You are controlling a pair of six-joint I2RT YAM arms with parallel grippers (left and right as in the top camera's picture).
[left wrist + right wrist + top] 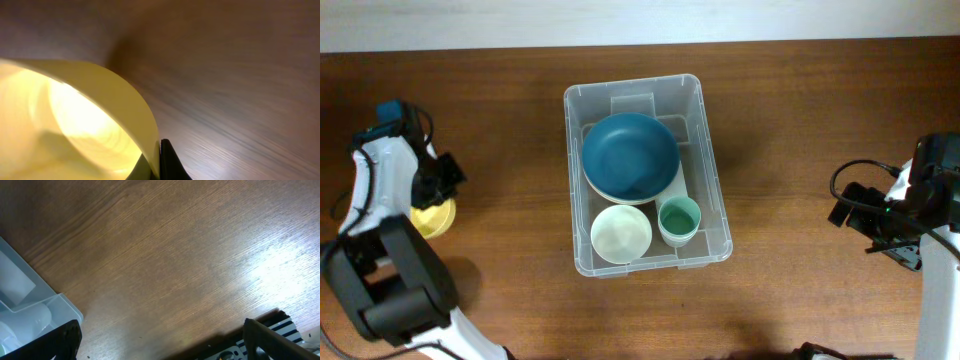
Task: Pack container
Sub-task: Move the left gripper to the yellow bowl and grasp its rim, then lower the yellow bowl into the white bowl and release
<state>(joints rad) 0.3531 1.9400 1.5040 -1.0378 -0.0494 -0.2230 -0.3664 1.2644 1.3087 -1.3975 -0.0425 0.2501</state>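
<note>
The clear plastic container [712, 190] sits mid-table. It holds a large blue bowl [630, 155] on a pale plate, a cream bowl [621, 233] and a small green cup [679, 219]. My left gripper [438, 195] is at the far left, shut on the rim of a yellow bowl [432, 218]. That bowl fills the lower left of the left wrist view [85, 115], with its wall pinched between my fingers [159, 162]. My right gripper [855, 210] is open and empty over bare wood at the far right, with its fingers wide apart [160, 340]. A corner of the container shows in the right wrist view [30, 305].
The table is brown wood [800, 120]. Its near edge and a striped marker board [280, 330] show under my right gripper. My left arm's base [395, 290] stands at the front left.
</note>
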